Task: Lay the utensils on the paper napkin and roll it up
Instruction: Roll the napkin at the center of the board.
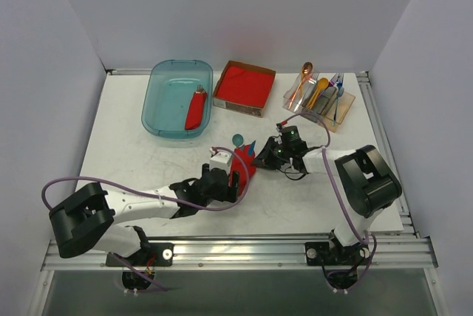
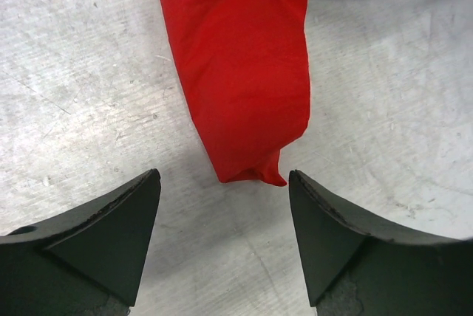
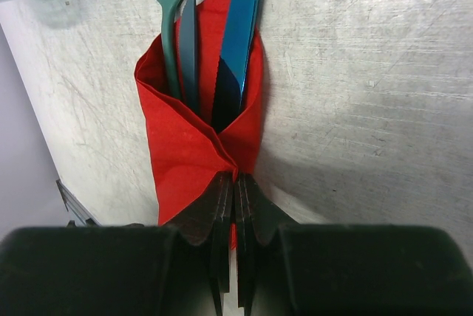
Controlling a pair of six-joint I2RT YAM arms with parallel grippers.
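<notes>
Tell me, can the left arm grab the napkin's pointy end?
Likely yes. The left arm's jaws are open, facing the paper napkin's tip with only table between. The right arm pinches its other end.

Soft, even light falls from above in the top view: the white table [image 1: 133, 176] and the walls are bright, shadows under the arms are faint, and the teal bin [image 1: 177, 98] shows a mild sheen. Focus is sharp and lines run straight to the edges. In the left wrist view the table's scratches and the napkin [image 2: 244, 72] are crisp, while the left gripper [image 2: 223, 183] reads near-black, its fingers [image 2: 96, 249] showing only a grainy rim. In the right wrist view the right gripper [image 3: 235, 183] is a dark, blurred mass near the lens. The knife [image 3: 240, 35] carries a bright streak, and grey shadow spreads right of the napkin.
</notes>
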